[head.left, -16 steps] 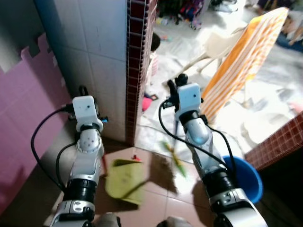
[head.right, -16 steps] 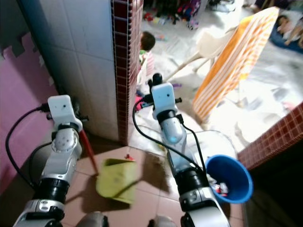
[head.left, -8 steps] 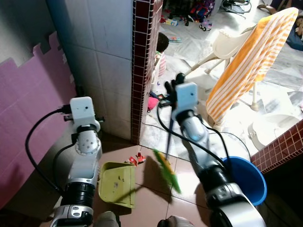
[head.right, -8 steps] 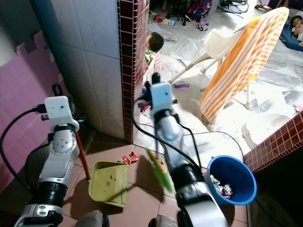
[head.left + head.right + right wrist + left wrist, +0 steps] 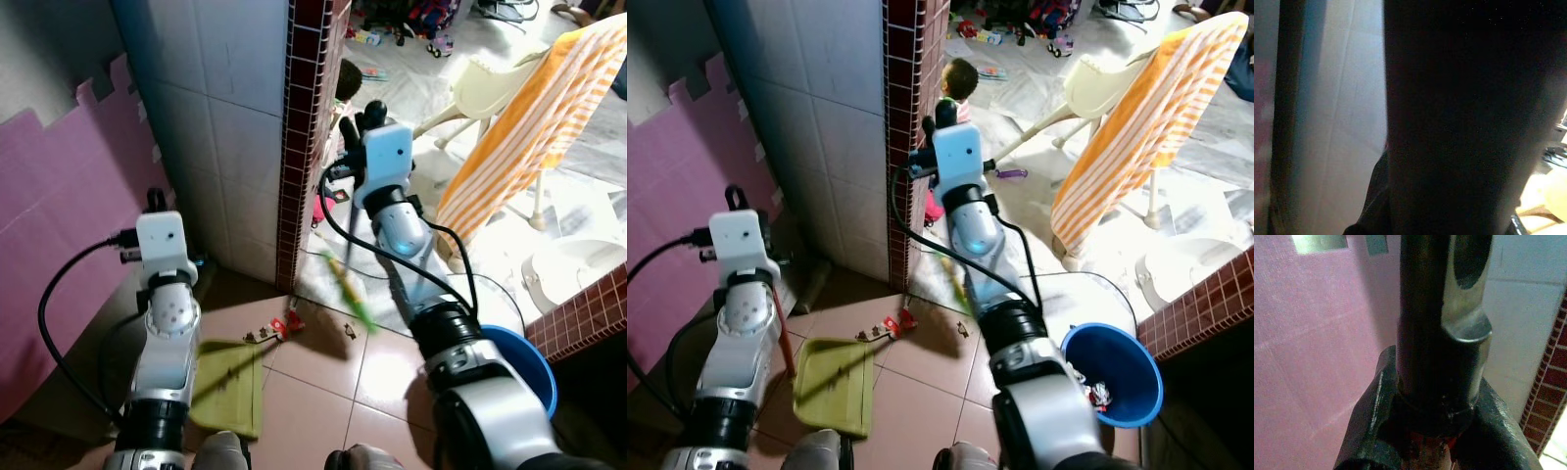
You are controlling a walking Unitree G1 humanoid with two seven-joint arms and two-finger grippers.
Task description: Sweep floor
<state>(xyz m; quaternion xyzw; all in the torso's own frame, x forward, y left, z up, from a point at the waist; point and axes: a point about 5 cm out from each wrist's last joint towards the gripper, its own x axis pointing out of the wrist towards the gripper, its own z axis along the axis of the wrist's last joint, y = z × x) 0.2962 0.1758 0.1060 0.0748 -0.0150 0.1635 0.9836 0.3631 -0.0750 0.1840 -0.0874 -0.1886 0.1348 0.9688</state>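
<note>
Left gripper [image 5: 1435, 396] clamps the dustpan [image 5: 833, 384] handle; dustpan on floor tiles. Right gripper [image 5: 355, 122] holds the broom [image 5: 348, 291], fingers' state unclear. Both look light and stiff; grip high on handles.

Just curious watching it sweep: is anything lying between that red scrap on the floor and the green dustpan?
Yes, a little light debris. The red scrap lies on bare tile just past the dustpan, with a few small crumbs beside it. The broom is on the scrap's far side, toward the blue bucket.
</note>
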